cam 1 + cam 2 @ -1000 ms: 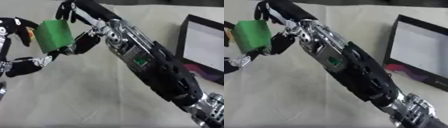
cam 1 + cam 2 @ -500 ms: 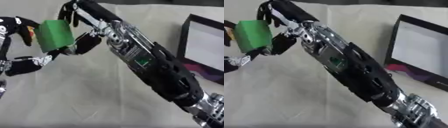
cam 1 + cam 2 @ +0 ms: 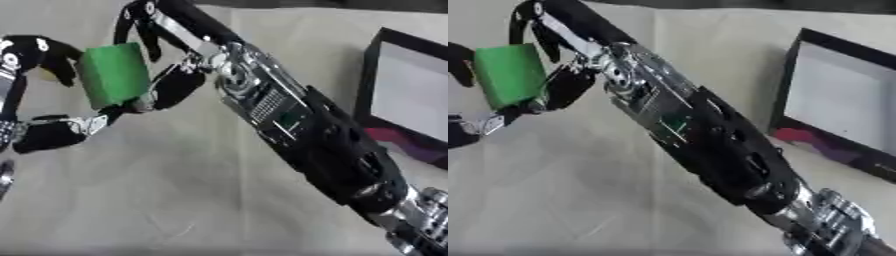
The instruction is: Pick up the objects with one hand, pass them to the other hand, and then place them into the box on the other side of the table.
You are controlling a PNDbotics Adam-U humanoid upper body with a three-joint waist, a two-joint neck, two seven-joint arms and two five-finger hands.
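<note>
Two hands meet on one green block (image 3: 114,75), which hangs above the table (image 3: 175,200) at the far left of your view, well apart from the box (image 3: 833,105) on the right. The block stands nearly upright, its long axis leaning a little, with one broad green face turned toward the camera. Your right hand (image 3: 166,82) reaches it from the right: dark fingers arch over its top edge and the thumb part presses at its lower right side, so that hand is curled round the block. Your left hand (image 3: 35,60) comes in from the left edge, with a curled black finger just beside the block's upper left and another lying under its lower corner; it looks closed round the block too, though contact on the hidden side cannot be seen. My judgement is that you are in the middle of the pass, and the coming move turns on which hand lets go: the block sits between the two palms, the right one nearer the box side. The right forearm (image 3: 702,145) runs slantwise across the middle of the table from the lower right corner, so it lies between the block and the box. The table is a pale cloth, bare around the hands but for a yellow toy behind your left hand's fingers. The box is dark-walled with a light floor, and a pink and purple pattern is printed on its near wall.
</note>
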